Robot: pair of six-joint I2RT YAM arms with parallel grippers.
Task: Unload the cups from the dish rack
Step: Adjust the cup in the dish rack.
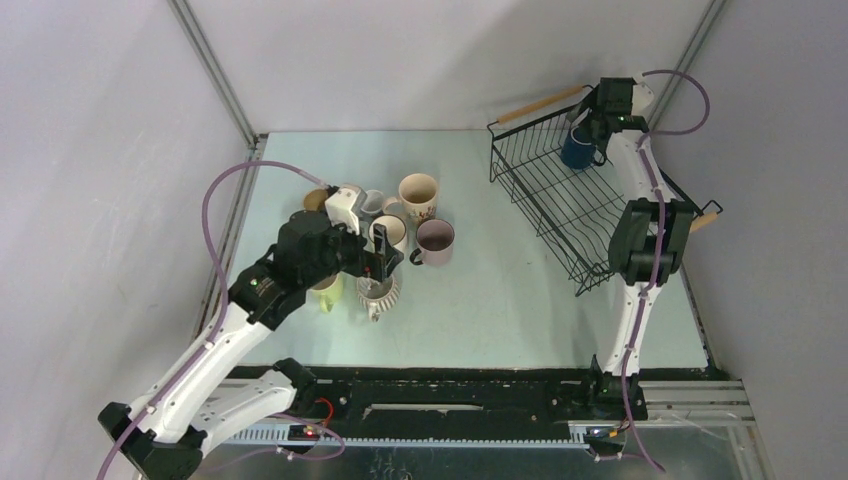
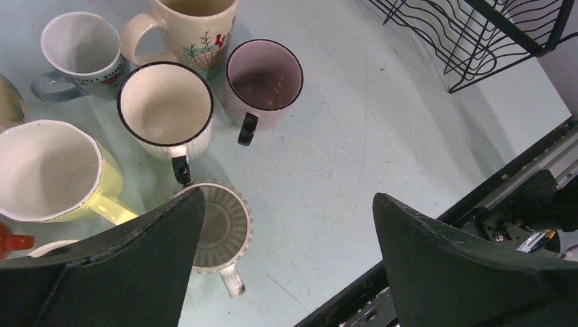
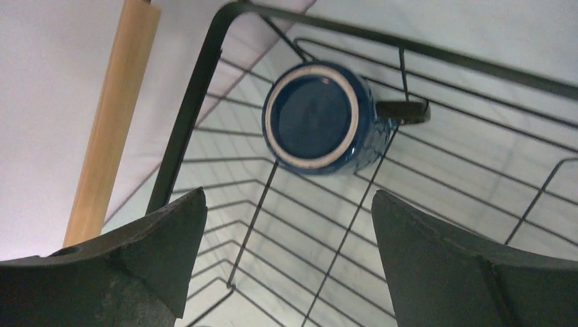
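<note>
Left gripper [image 2: 286,204] gapes empty over ribbed cup [image 2: 218,228]; right gripper [image 3: 290,197] likewise above dark blue cup [image 3: 313,116] (base up) in dish rack [image 3: 204,75].

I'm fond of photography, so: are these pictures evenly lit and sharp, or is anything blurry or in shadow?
Top external: soft, even light, no hard shadows, the cups sharp. Left wrist: cups crisp, its own fingers dark, almost silhouettes. Right wrist: dark blue cup and dish rack wires slightly blurred, fingers likewise dark.
</note>
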